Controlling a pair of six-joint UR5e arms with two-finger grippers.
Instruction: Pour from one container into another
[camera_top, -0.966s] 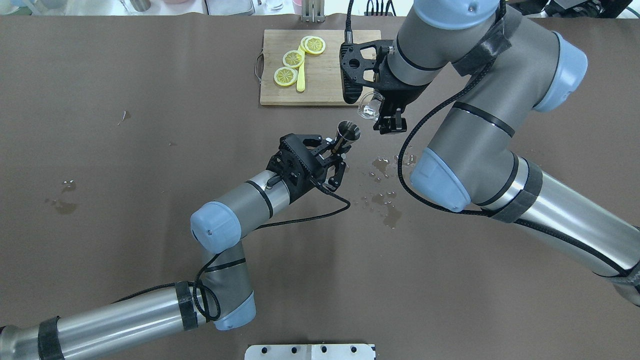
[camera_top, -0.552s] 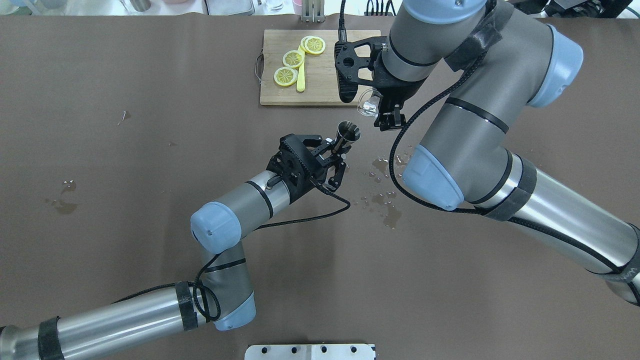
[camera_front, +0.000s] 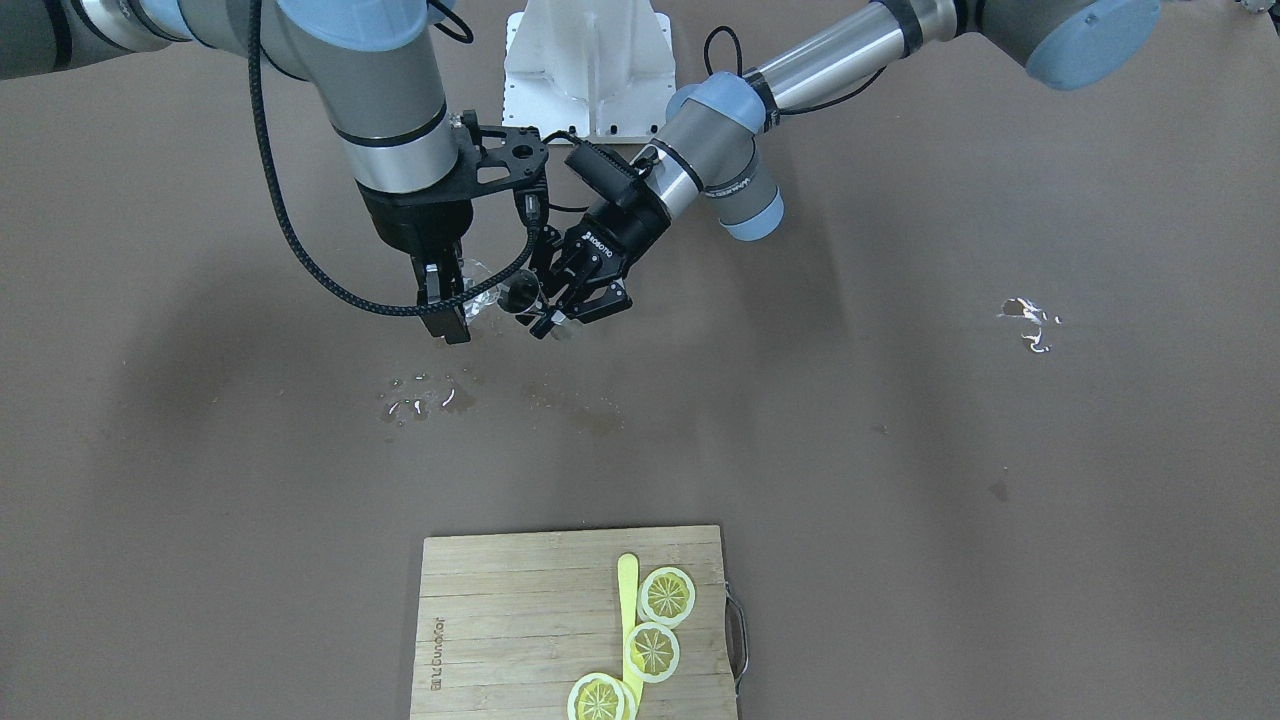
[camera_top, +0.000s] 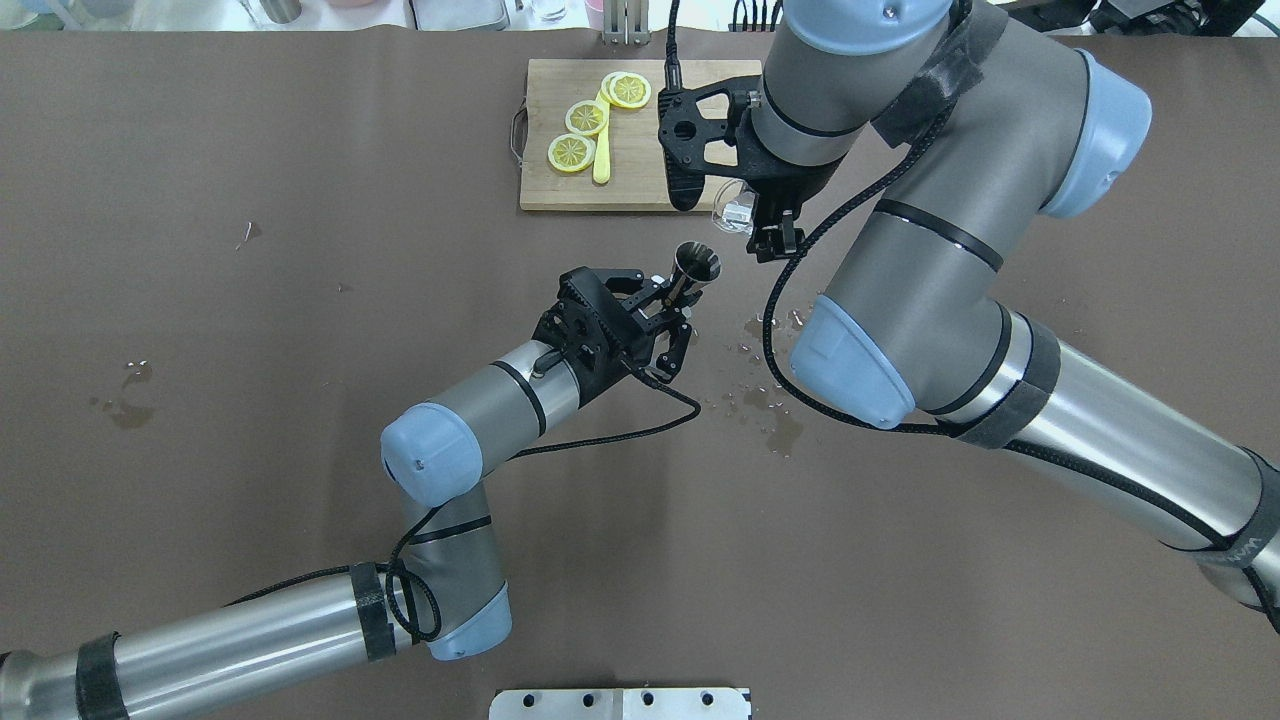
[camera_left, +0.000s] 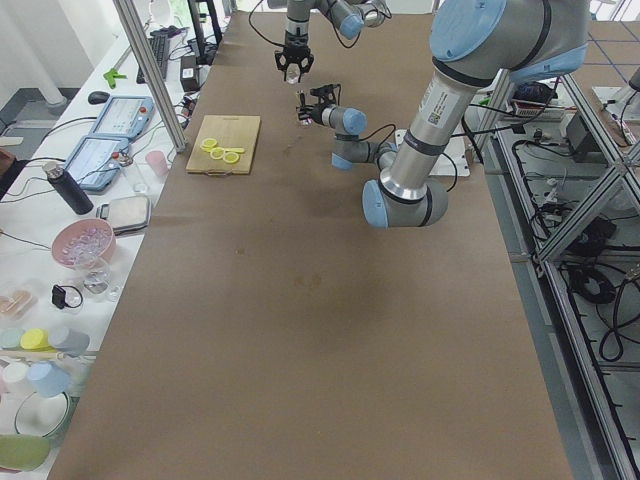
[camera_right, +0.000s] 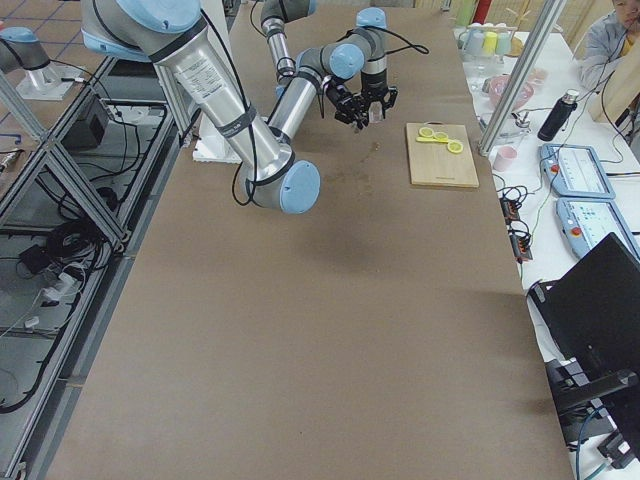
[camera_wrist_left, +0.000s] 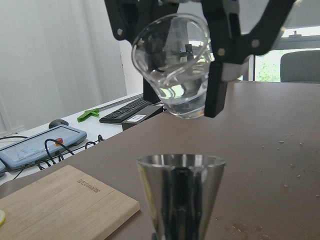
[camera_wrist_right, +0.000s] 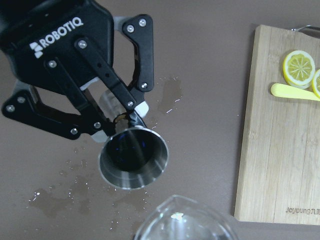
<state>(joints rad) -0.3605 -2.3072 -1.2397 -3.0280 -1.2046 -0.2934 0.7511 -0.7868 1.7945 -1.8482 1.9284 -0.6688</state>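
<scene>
- The left end effector (camera_top: 677, 291) is closed round the waist of the jigger (camera_wrist_right: 133, 156), mouth up.
- Just above and past the jigger's rim, the right end effector (camera_top: 745, 222) clamps the tilted tumbler (camera_wrist_left: 172, 70), which has water inside.
- Beyond the jigger lies the cutting board (camera_top: 640, 170).

The left gripper (camera_top: 678, 296) holds the jigger (camera_top: 697, 265), mouth up, near the middle of the surface (camera_top: 250, 480). The tumbler (camera_top: 733, 208) is in the right gripper (camera_top: 755, 228). It hangs tilted, just beyond the jigger, higher than it and apart from it. The cutting board (camera_top: 640, 170) lies at the far edge, behind the 2 vessels, with lemon slices (camera_top: 587, 117) on its left part. Puddles (camera_top: 775, 420) lie nearer the robot, right of the jigger.
</scene>
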